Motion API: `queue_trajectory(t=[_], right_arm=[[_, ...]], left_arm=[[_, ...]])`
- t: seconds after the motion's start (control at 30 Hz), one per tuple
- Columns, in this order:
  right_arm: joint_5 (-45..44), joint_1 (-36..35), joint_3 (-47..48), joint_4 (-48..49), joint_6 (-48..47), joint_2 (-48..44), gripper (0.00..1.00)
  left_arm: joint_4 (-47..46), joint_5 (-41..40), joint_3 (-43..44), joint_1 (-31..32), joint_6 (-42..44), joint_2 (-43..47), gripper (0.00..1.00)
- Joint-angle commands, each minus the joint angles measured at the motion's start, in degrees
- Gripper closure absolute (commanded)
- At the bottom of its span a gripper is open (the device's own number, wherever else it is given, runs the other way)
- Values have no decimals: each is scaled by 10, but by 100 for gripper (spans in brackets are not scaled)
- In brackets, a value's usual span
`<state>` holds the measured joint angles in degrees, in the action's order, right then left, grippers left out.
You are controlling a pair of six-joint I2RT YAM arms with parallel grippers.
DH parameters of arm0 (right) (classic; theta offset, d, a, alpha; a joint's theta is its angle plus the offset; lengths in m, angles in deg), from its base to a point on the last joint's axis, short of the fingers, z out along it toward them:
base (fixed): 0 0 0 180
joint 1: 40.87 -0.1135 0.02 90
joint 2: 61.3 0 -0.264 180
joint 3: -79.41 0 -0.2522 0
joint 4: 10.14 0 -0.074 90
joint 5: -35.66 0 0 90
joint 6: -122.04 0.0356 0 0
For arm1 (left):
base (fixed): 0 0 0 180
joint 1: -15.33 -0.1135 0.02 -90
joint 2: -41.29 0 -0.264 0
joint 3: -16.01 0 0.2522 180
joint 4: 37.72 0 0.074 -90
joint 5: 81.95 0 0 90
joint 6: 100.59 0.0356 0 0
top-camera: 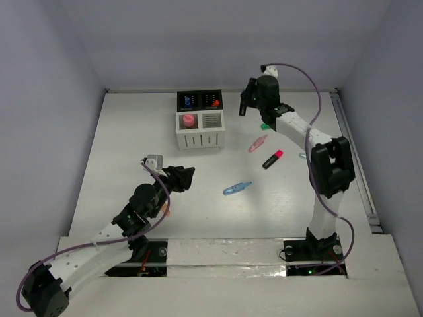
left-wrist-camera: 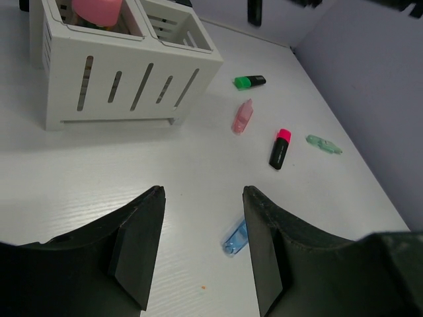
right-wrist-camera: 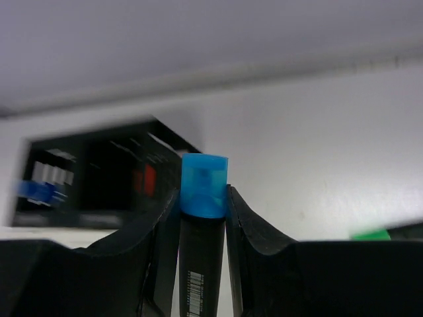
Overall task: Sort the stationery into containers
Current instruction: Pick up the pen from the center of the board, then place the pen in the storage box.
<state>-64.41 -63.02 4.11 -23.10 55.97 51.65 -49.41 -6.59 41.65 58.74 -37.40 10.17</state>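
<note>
- The right tool [right-wrist-camera: 201,195] pinches a blue-capped highlighter [right-wrist-camera: 205,177] by its black barrel, the cap standing clear of the fingertips; seen from above, this tool [top-camera: 246,102] hangs near the far edge of the worktop [top-camera: 132,152], just right of the containers [top-camera: 198,120]
- The left tool [left-wrist-camera: 201,198] is spread with nothing between its jaws; from above it [top-camera: 184,177] sits over the middle of the worktop, nearer the near edge and left of centre
- The containers form one block close to the far edge: two white slotted cups in front, two black cups behind
- A pink piece [top-camera: 188,121] stands in the left white cup, something blue [top-camera: 188,101] shows in the left black cup and something red-orange [top-camera: 215,103] in the right black cup; what each of these is cannot be told
- Four items lie loose on the right half of the worktop, none touching another: a green-capped highlighter [left-wrist-camera: 250,82] farthest back, a pink pen [left-wrist-camera: 242,116] just nearer than it, a pink-capped highlighter [left-wrist-camera: 279,148] nearer again, a pale green pen [left-wrist-camera: 324,144] towards the right edge
- A blue pen [left-wrist-camera: 234,239] lies apart from the rest near the middle of the worktop, partly hidden behind the left tool's right finger in the wrist view
</note>
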Motion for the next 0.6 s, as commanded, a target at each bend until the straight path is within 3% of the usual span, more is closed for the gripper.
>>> queue_trajectory(t=[0.0,0.27,0.57], right_arm=[[-5,-13,-1,137,-14,-45,95],[-34,-63,153,216,-107,70,94],[3,-86,311,186,-128,187,93]], left_arm=[[-27,-6,10,3,6,-3,53],[-31,-7,10,3,11,-16,53],[-31,-6,10,3,11,-13,53]])
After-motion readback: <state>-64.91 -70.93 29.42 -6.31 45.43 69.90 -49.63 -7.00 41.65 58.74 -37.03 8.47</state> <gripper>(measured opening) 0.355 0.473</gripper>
